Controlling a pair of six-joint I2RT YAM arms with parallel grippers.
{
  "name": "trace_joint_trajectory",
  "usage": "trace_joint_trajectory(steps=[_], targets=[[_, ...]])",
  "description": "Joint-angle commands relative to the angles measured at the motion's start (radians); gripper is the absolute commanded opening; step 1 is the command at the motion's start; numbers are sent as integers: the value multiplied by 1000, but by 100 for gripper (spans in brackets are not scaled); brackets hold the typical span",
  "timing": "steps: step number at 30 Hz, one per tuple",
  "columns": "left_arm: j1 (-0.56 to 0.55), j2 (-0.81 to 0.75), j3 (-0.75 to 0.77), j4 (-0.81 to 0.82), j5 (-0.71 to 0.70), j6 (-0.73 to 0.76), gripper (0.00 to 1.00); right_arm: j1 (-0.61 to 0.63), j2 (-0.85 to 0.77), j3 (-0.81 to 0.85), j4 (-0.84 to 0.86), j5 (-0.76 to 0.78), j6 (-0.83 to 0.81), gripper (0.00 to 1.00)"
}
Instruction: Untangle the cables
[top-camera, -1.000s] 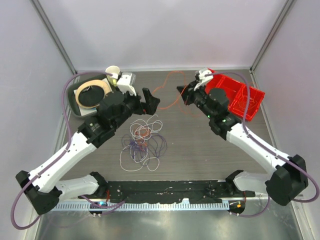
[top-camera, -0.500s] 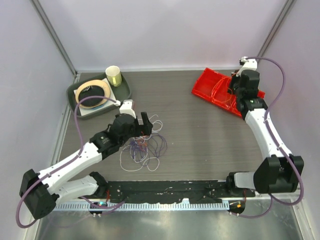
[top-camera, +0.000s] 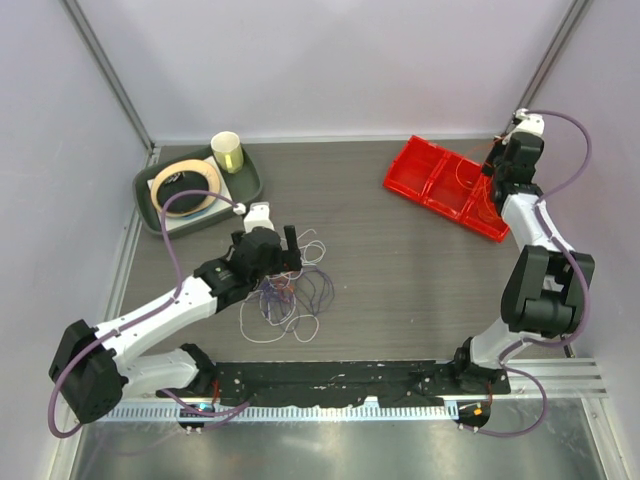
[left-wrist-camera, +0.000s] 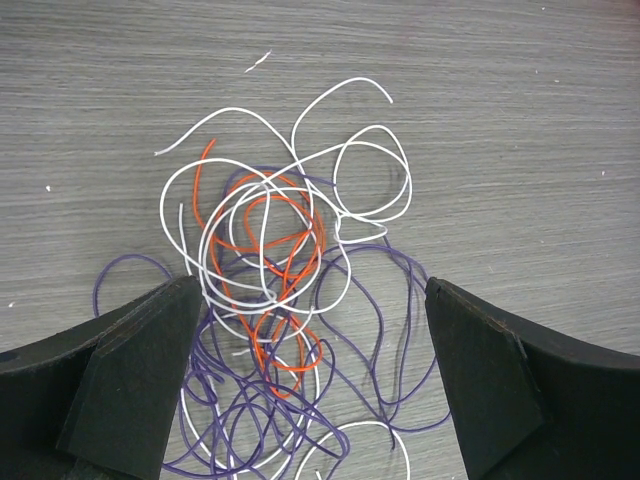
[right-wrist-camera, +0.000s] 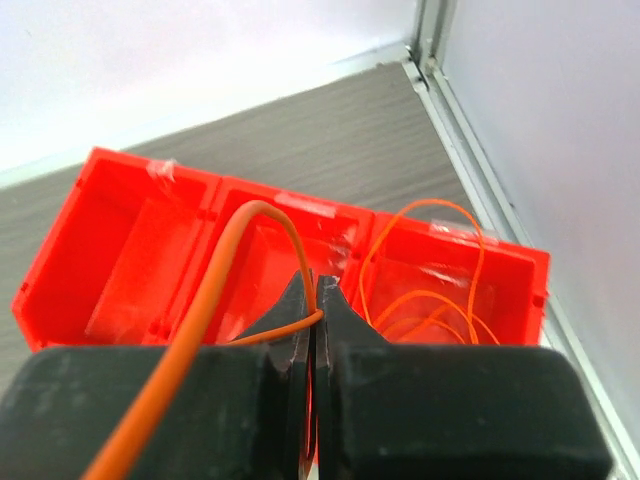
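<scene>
Nearest the arm bases, the left tool (left-wrist-camera: 310, 295) hovered low over the dark wood-grain tabletop (top-camera: 400, 260). Its two black fingers (left-wrist-camera: 140, 380) were spread wide on either side of the loose tangle of thin white, orange-red and purple cables (left-wrist-camera: 270, 260); whether they touched any strand could not be told. The tangle lay left of the tabletop's middle, with white loops reaching out on its far side, the orange-red strand bunched in the centre and the purple loops mostly on the near side. Farther back, by the far right corner, the right tool (right-wrist-camera: 315, 295) was pinched tight on a single orange cable (right-wrist-camera: 215, 300), which arched up from the jaws and ran back toward the wrist. Below it sat a red plastic bin (right-wrist-camera: 120, 170) of three compartments, and loops of thin orange wire (right-wrist-camera: 430, 300) lay in its rightmost compartment; whether they belonged to the held strand could not be told. At the far left stood a dark green tray (top-camera: 250, 188) carrying a tan roll of tape (top-camera: 214, 182) and a pale yellow cup (top-camera: 227, 152)
</scene>
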Motion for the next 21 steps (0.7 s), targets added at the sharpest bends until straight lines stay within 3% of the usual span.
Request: trace_joint_trajectory(steps=[1,7,14,21], targets=[[0,-7,13,37,-39,8,100,-57,54,16,245,-160,104,1],[-2,-7,8,41,-42,0,100,-114,127,-36,408,-206,182,1],[0,0,-3,54,-43,-1,100,-189,215,-37,379,-209,147,1],[0,26,5,56,-45,3,100,-193,246,3,262,-106,87,4]])
